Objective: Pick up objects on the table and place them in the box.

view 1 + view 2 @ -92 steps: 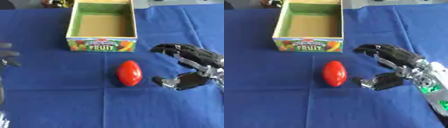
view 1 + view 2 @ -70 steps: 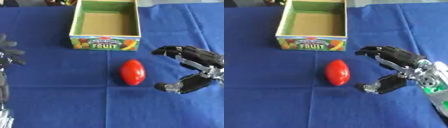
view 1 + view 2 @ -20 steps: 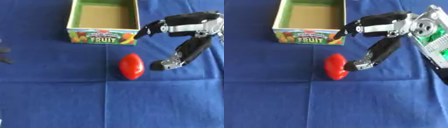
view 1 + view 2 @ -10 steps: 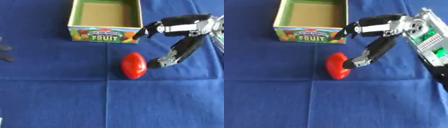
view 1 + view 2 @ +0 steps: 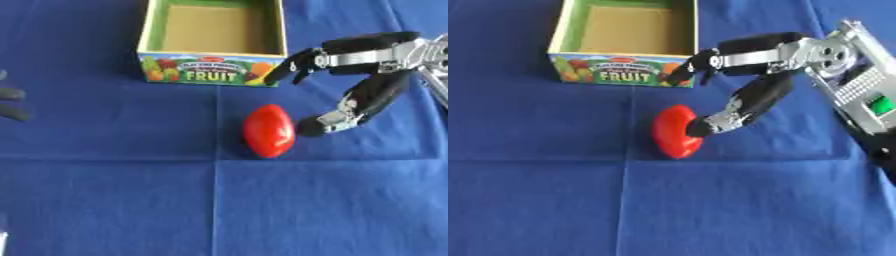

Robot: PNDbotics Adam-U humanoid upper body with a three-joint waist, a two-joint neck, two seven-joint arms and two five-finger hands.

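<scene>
Red fruit (image 5: 269, 130) lies on the blue cloth (image 5: 114, 195), just in front of the empty box (image 5: 213, 75). Right hand (image 5: 750, 95) spreads wide beside it, thumb tip still above it: reaching in, grasp not yet closed. Next: lower, curl fingers around, lift toward the box.

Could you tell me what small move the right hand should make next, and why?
Probably lower toward the red fruit. The right hand is open beside it, thumb raised above its right side and fingers spread above near the box, so nothing holds it yet. The box looks empty, ready to receive it.
</scene>
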